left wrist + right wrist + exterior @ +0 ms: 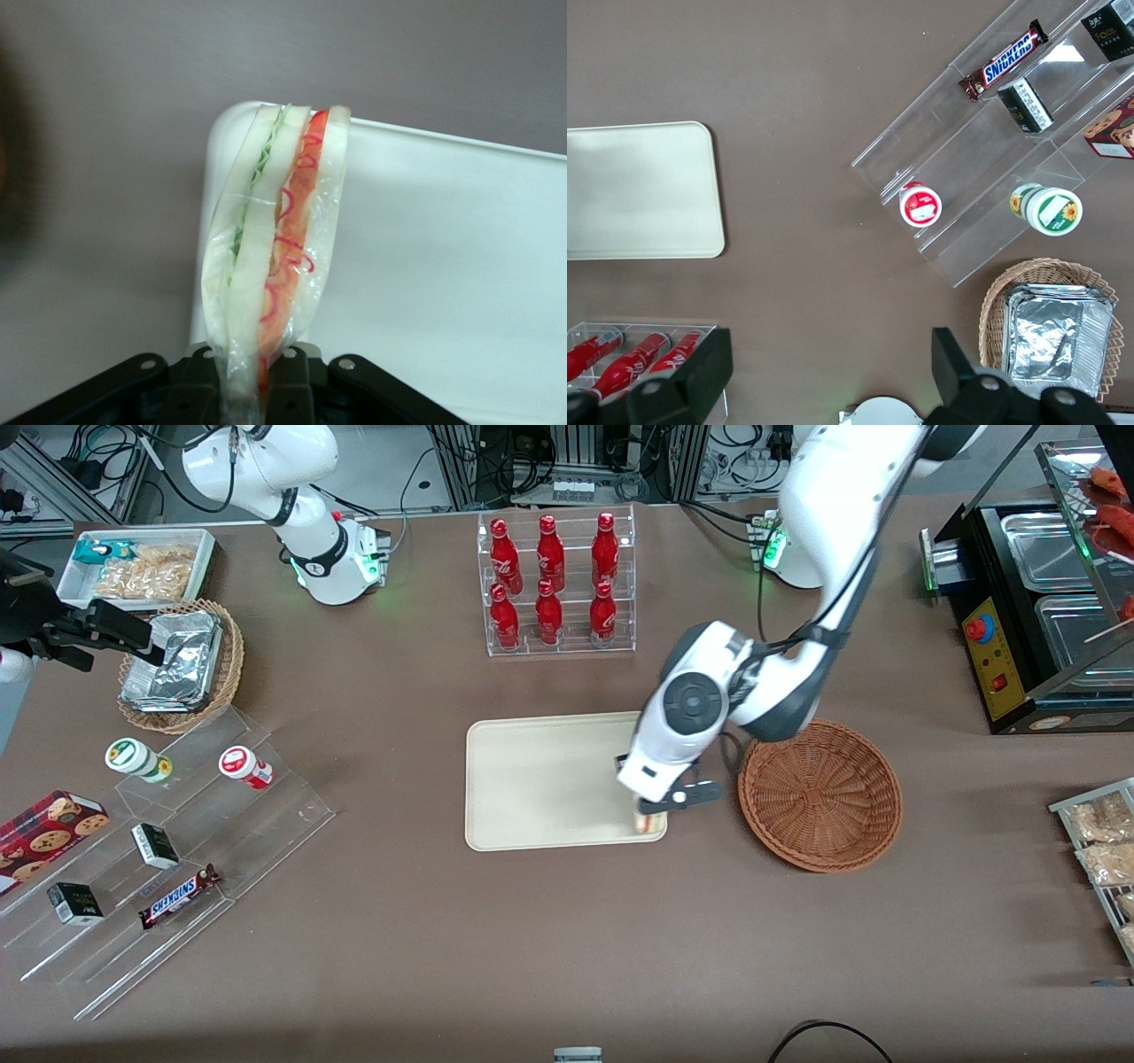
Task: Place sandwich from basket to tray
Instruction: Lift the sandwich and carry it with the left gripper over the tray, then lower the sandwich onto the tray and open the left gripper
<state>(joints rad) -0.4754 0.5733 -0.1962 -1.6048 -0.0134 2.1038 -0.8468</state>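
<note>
One Snickers bar (pixel 179 896) lies labelled on the acrylic steps while the gripper (pixel 653 815) fingers pinch the sandwich (pixel 275 248) over the tray (pixel 532 779).

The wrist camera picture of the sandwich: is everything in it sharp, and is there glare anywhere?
Left wrist view: the wrapped sandwich, held in the gripper, is sharp; the tray beneath looks soft and washed out, and one edge is dark and blurred. Front view: the foil packets glint; the basket casts a soft shadow.

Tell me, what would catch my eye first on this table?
Probably the white arm's tool over a corner of the tray, shut on a wrapped sandwich with red and green filling. Beside the tray sits the basket, with nothing in it. Farther from the front camera, a clear rack holds red bottles.
</note>
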